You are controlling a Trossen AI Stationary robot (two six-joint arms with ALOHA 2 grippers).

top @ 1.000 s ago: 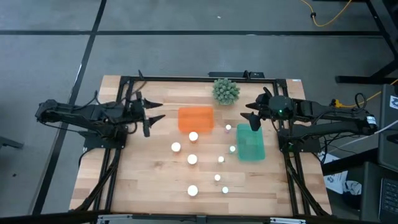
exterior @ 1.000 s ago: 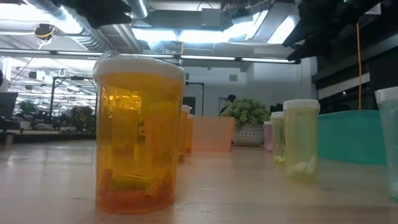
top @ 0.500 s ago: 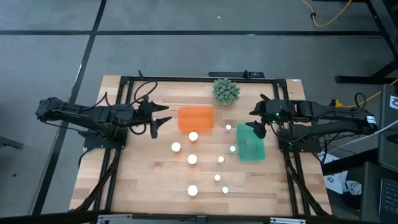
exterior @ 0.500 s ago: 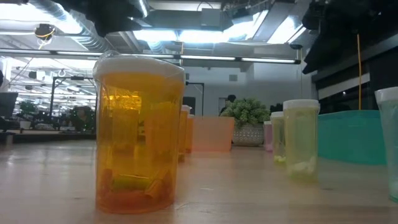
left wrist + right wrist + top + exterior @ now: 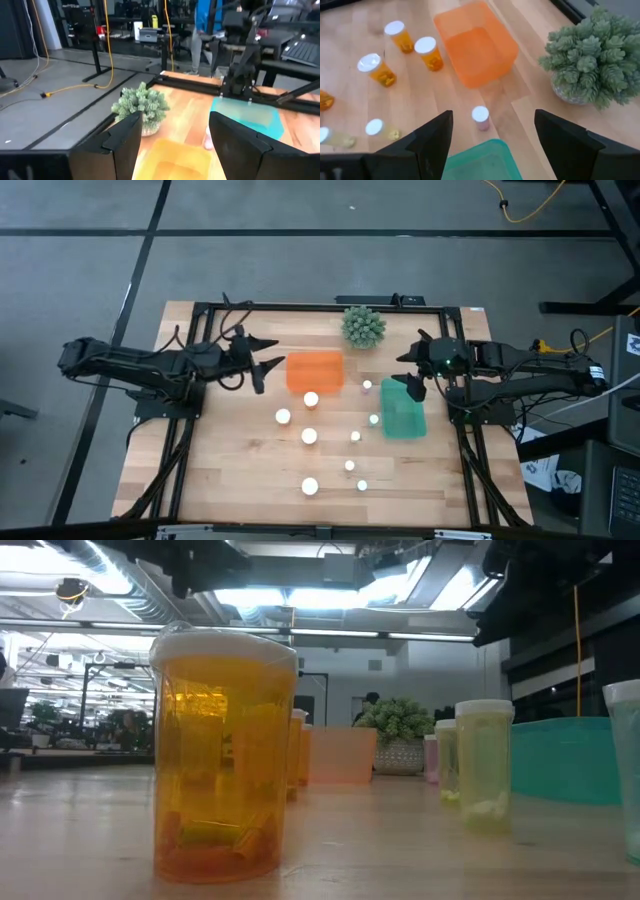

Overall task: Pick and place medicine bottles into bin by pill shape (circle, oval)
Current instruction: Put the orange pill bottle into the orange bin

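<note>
Several white-capped medicine bottles point(image 5: 310, 436) stand upright on the wooden table between and in front of the two trays; the nearest amber one point(image 5: 222, 755) fills the low view. The orange tray point(image 5: 315, 370) and the teal tray point(image 5: 402, 409) rest flat on the table. My left gripper point(image 5: 268, 364) is open and empty, just left of the orange tray point(image 5: 172, 159). My right gripper point(image 5: 410, 373) is open and empty above the teal tray's far left corner point(image 5: 482, 162), near a small pink bottle point(image 5: 480, 117).
A spiky green plant ball point(image 5: 363, 326) stands at the table's far edge between the trays, and shows in both wrist views point(image 5: 141, 107) point(image 5: 590, 57). A dark metal frame point(image 5: 200, 315) runs around the table. A person stands in the room beyond point(image 5: 202, 22).
My left gripper has gone toward the table's right edge, up to the orange tray's left side. My right gripper has shifted a little toward the table's right edge and turned over the teal tray's far corner. The bottles and trays have kept still.
</note>
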